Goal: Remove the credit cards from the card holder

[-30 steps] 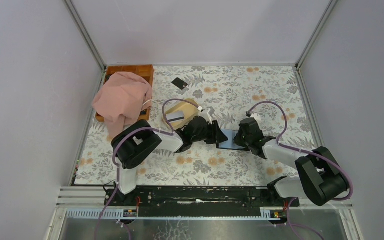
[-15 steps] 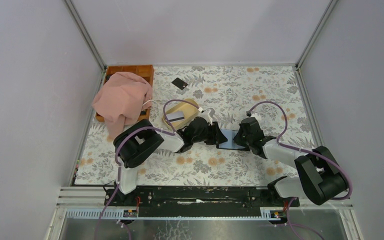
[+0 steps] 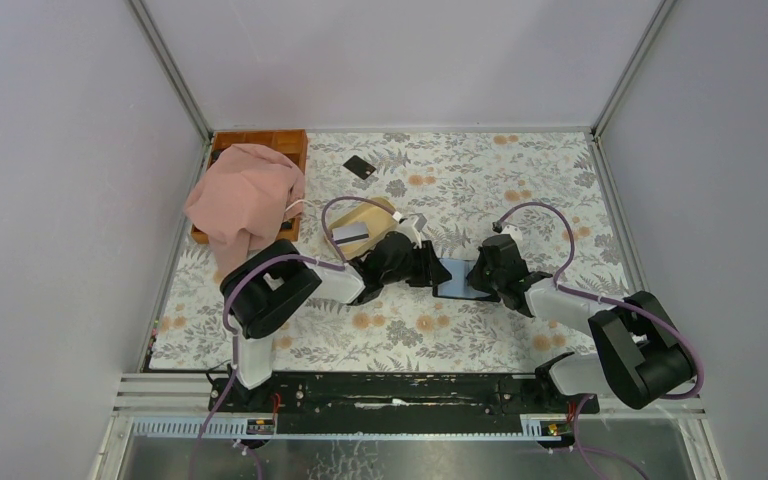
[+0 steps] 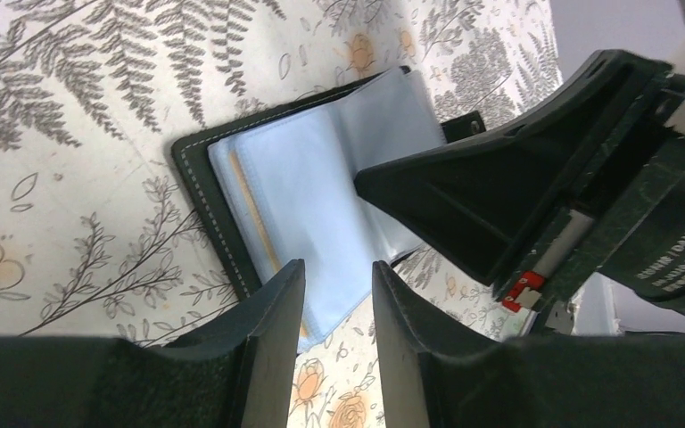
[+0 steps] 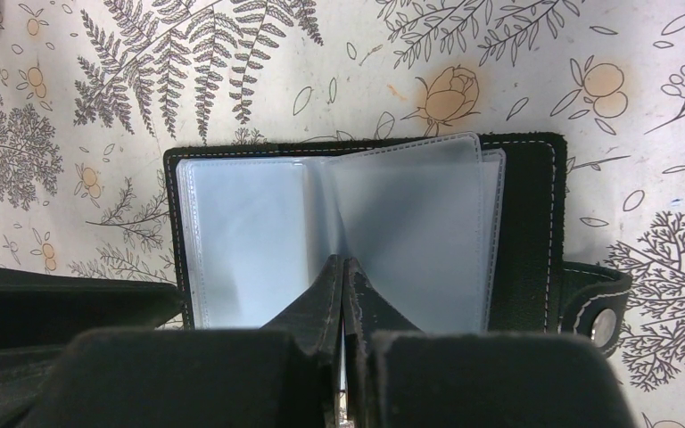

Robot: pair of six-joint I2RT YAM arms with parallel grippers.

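The card holder lies open on the table, between the left gripper and the right gripper. Behind the left gripper, a dish holds one card. Another card lies farther back, right of a tray draped with a cloth.

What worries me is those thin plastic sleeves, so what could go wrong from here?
1. The right gripper is shut with its tips at the fold of the clear sleeves in the card holder; a pull might crease or tear one.
2. The left gripper, jaws apart at the holder's edge, may catch a sleeve or the cover by mistake.
3. Both grippers crowd the holder and could bump.
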